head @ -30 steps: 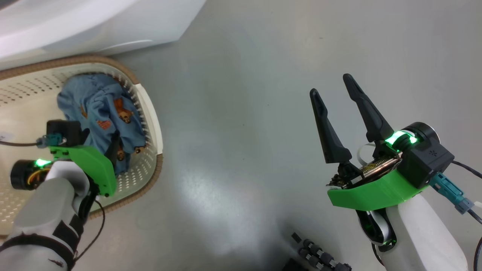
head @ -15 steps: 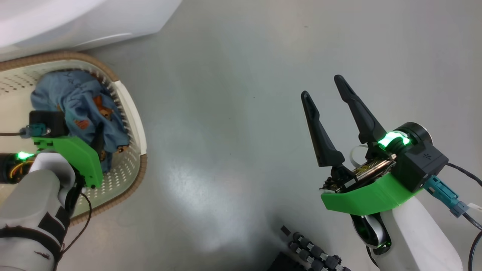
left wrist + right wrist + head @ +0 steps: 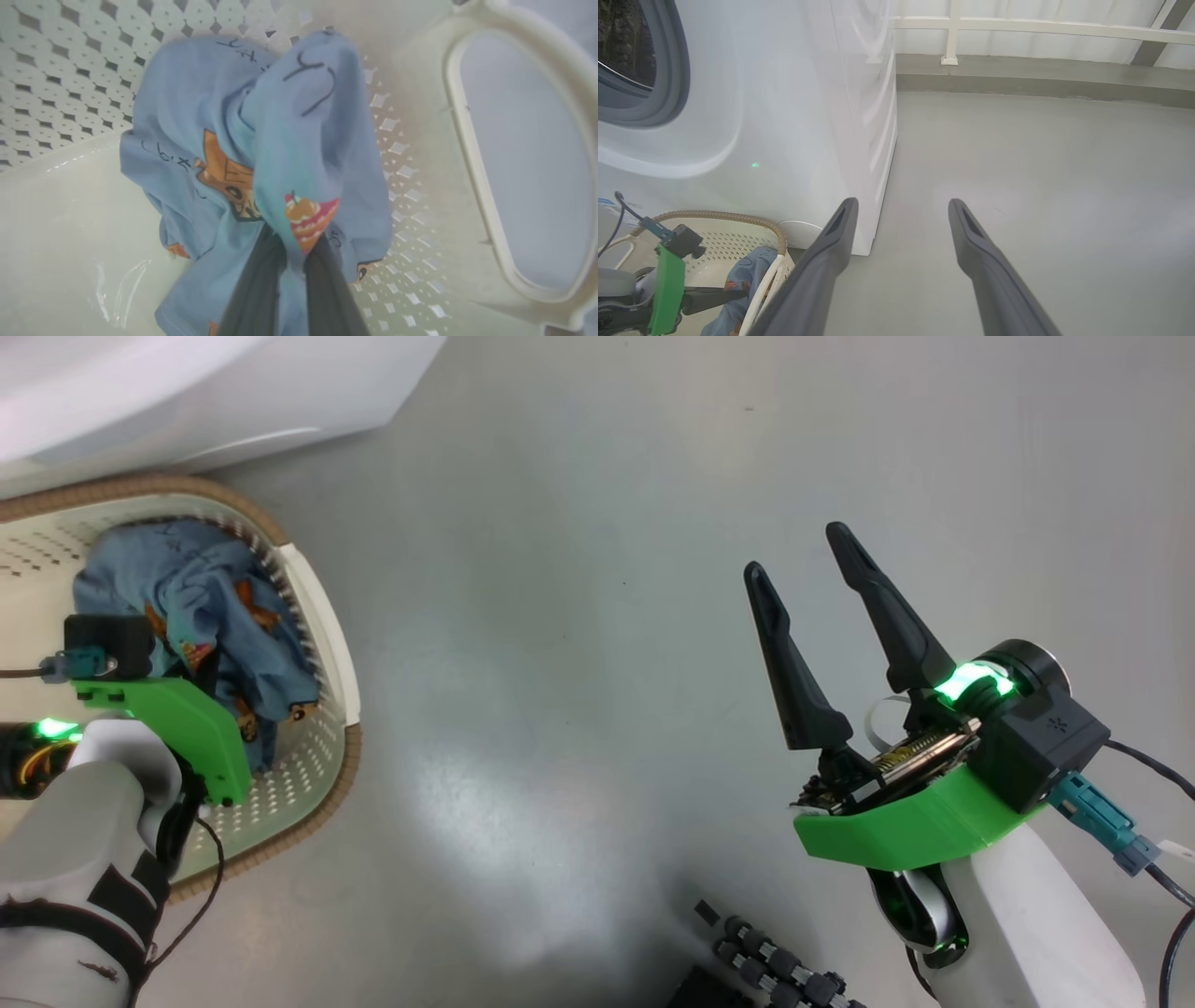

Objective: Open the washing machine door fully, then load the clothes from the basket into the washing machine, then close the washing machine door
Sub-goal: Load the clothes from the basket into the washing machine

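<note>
Light-blue clothes (image 3: 187, 116) lie bunched inside the basket (image 3: 329, 625), against its perforated wall. The left claw (image 3: 292, 245) is clamped on 1 fold of them. Dark scribbled marks on the fabric cannot be read; several orange bears and 1 cake slice show. There may be 2 garments, but the heap hides it. The right claw (image 3: 795, 551) stands spread and empty, well apart from the basket.

**Bright, Even Light With One Soft Glare**

We see bright, even light and only faint shadows. Right of the basket (image 3: 353, 756), a pale glare spreads over the grey floor (image 3: 597, 616). Inside the basket, the clothes (image 3: 303, 140) look smeared and soft, close to the lens. Behind the basket, the washing machine (image 3: 794, 116) bows in the wide lens.
</note>
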Controlling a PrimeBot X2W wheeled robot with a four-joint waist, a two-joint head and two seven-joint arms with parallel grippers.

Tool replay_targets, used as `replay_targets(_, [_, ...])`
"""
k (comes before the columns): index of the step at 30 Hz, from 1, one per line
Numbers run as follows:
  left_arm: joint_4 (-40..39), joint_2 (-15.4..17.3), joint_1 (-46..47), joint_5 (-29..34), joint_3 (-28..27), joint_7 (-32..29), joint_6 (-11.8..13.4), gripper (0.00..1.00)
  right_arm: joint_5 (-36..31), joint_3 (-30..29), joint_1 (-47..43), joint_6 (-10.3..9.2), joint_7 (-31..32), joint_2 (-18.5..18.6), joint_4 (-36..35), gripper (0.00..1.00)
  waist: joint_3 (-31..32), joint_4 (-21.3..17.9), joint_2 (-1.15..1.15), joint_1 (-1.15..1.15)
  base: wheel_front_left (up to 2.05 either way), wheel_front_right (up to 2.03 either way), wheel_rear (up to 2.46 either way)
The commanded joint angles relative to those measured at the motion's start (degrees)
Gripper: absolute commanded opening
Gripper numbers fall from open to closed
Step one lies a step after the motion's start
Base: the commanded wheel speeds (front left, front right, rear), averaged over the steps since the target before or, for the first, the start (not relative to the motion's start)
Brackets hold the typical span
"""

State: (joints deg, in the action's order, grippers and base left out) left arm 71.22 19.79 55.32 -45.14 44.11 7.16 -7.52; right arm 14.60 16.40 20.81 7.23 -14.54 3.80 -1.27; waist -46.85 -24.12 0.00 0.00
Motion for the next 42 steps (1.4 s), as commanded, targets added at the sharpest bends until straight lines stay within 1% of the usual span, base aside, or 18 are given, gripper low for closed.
replay_targets(1, [-0.3, 0.9, -0.2, -0.9, -0.6, 0.8, 0.0, 0.00, 0.0, 0.6, -1.1, 0.25, -0.5, 0.5, -1.1, 1.00, 0.5, 0.4, 0.00, 0.00, 0.00, 0.00, 0.00])
replay_targets(10, [-1.3, -0.3, -1.4, -3.7, 0.3, 3.8, 0.0, 0.00, -0.1, -0.3, -1.3, 0.25, -0.5, 1.3, -0.8, 1.00, 3.7, 2.6, 0.00, 0.00, 0.00, 0.00, 0.00])
replay_targets(17, [-3.0, -1.1, -4.3, -6.1, 0.8, 6.8, 0.0, 0.00, 0.0, -1.1, -1.9, 0.25, -0.5, 2.6, 0.0, 1.00, 8.3, 5.2, 0.00, 0.00, 0.00, 0.00, 0.00])
replay_targets(22, [-4.8, -1.5, -6.6, -6.9, 0.6, 7.7, 0.0, 0.00, 0.2, -1.7, -3.0, 0.25, -0.5, 3.8, 0.6, 1.00, 12.3, 7.3, 0.00, 0.00, 0.00, 0.00, 0.00])
replay_targets(25, [-7.5, -1.1, -7.7, -6.4, -1.8, 7.8, 0.0, 0.00, 0.3, -2.3, -3.8, 0.25, -0.5, 4.6, 1.1, 1.00, 14.7, 8.7, 0.00, 0.00, 0.00, 0.00, 0.00])
replay_targets(29, [-11.0, -1.1, -10.5, -3.8, -6.5, 7.8, 0.0, 0.00, 0.5, -2.9, -5.1, 0.25, -0.5, 5.6, 1.7, 1.00, 18.0, 10.3, 0.00, 0.00, 0.00, 0.00, 0.00])
replay_targets(42, [-22.7, -3.3, -21.5, 9.2, -24.1, 7.8, 0.8, 0.00, 1.3, -4.6, -9.2, 0.25, -0.5, 8.2, 3.5, 1.00, 27.0, 14.3, 0.00, 0.00, 0.00, 0.00, 0.00])
